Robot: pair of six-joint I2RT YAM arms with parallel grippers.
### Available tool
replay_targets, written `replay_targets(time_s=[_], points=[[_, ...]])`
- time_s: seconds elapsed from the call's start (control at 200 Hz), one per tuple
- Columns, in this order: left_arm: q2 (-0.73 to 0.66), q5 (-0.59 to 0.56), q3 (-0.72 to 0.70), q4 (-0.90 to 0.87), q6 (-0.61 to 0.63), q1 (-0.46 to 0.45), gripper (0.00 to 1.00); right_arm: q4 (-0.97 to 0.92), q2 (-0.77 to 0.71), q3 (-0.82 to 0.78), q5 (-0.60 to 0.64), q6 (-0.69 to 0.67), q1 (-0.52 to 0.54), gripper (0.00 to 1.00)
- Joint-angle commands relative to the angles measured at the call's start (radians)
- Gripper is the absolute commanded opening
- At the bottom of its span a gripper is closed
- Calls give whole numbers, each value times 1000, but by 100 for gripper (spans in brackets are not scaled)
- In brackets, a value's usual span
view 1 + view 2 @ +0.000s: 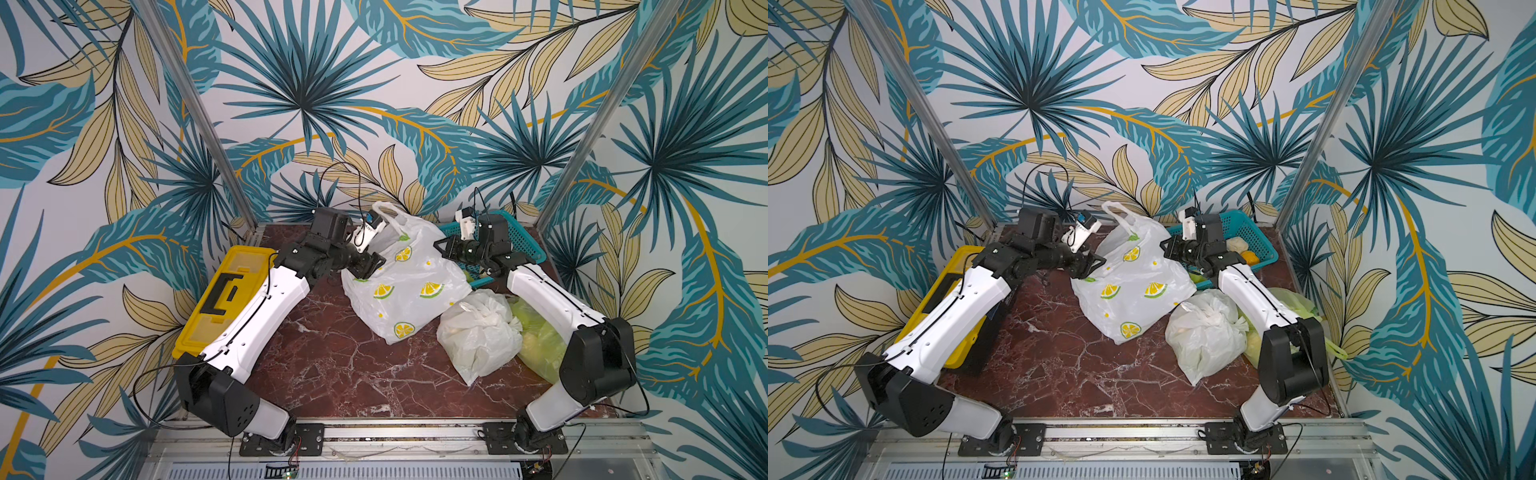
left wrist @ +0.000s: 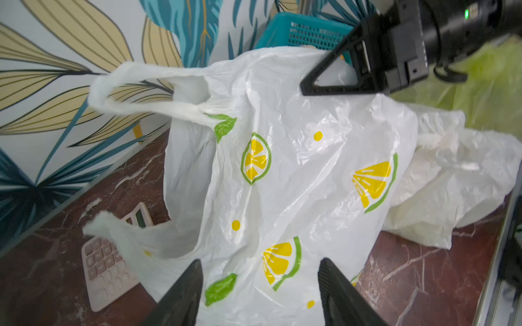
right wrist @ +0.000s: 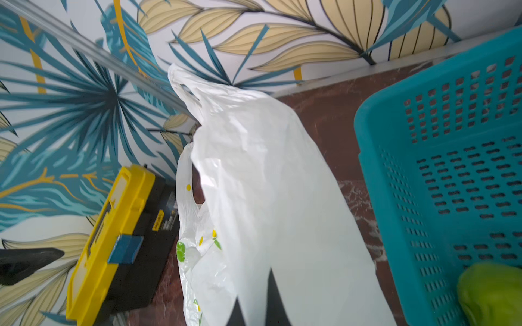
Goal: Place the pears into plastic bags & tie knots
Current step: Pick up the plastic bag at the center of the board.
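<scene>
Right wrist view: the right hand (image 3: 255, 304) is clamped shut on a fold of the lemon-print bag (image 3: 262, 183), which hangs from that hand, toward 12 o'clock of its middle; the left hand (image 2: 260, 262) gapes wide, gripping nothing. It should, I judge, pinch a single layer at the handle loop (image 2: 135, 87) and draw toward 9 o'clock, spreading the mouth; a green pear (image 3: 491, 293) sits in the teal basket (image 3: 423, 169) at 4 o'clock.

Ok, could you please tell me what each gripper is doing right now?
Left gripper: open, holding nothing.
Right gripper: shut on the lemon-print bag.
</scene>
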Motion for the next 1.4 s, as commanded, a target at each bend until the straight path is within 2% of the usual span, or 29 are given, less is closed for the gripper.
replay_targets(time_s=[0.0,0.075,0.165,0.476,0.631,0.696,0.741,0.786,0.841,0.861,0.901,0.951,0.991,1.051,1.192,1.302,1.392], points=[[-6,-46,40,8,-305,100,67,379,-47,-119,46,135,-1,0],[-2,-28,32,10,-453,169,70,537,-68,-191,46,161,-1,0],[27,-58,24,44,-513,206,73,624,-91,-247,29,152,-1,0],[343,-85,283,82,-486,187,84,709,-159,-377,26,184,1,0],[460,-181,367,82,-453,153,86,711,-194,-406,21,202,2,0],[509,-185,404,83,-456,146,80,715,-199,-417,21,217,2,0],[537,-177,426,85,-465,146,69,712,-201,-421,20,222,2,0],[546,-176,427,119,-463,146,53,698,-202,-421,20,228,2,0],[536,-195,400,184,-462,147,23,689,-205,-421,18,238,2,0],[527,-195,389,207,-459,146,13,681,-209,-421,15,238,2,5],[508,-182,378,236,-445,146,0,635,-222,-414,29,232,-5,19],[481,-164,375,238,-419,144,0,511,-251,-392,72,195,-18,39],[448,-152,358,239,-406,141,0,404,-273,-357,114,147,-33,48],[390,-136,318,240,-389,139,0,222,-298,-304,203,87,-61,56],[270,-71,230,269,-350,139,0,-93,-247,-166,396,36,-180,62],[230,32,226,270,-344,131,0,-261,-89,-6,533,-63,-226,65],[202,84,214,269,-323,115,0,-330,51,125,640,-155,-239,68]])
